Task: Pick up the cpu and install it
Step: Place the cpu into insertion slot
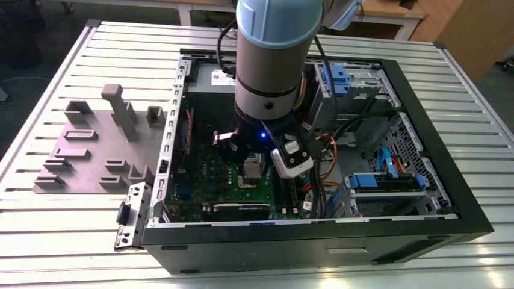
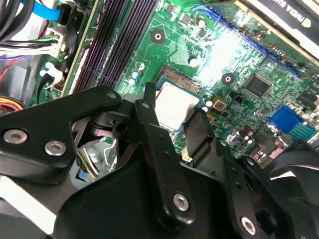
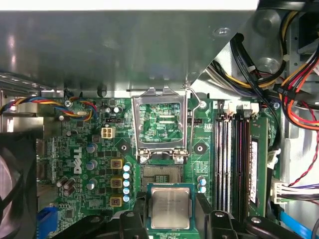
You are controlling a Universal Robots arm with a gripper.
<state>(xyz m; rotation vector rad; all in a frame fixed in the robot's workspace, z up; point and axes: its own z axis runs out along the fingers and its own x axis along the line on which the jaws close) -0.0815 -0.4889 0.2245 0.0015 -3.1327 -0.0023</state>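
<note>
The cpu [image 3: 170, 206] is a small square chip with a silver top, held flat between my black fingers [image 3: 140, 215]. My gripper [image 3: 170, 213] is shut on it from two opposite sides. It hovers just over the green motherboard [image 3: 89, 149], partly above the bare socket [image 3: 160, 174]. Beyond the socket, the silver socket frame [image 3: 160, 127] stands flipped open. In the second wrist view the cpu [image 2: 174, 104] sits between the fingertips [image 2: 199, 134] of my gripper [image 2: 174, 122]. In the exterior view my gripper [image 1: 253, 171] is low inside the open computer case [image 1: 449, 198].
Memory slots [image 3: 234, 159] run beside the socket, with bundled cables [image 3: 294, 99] past them. A black fan [image 3: 15, 184] and a graphics card [image 2: 284, 15] flank the working area. Outside the case, a gray fixture plate [image 1: 96, 150] lies on the slatted table [image 1: 48, 241].
</note>
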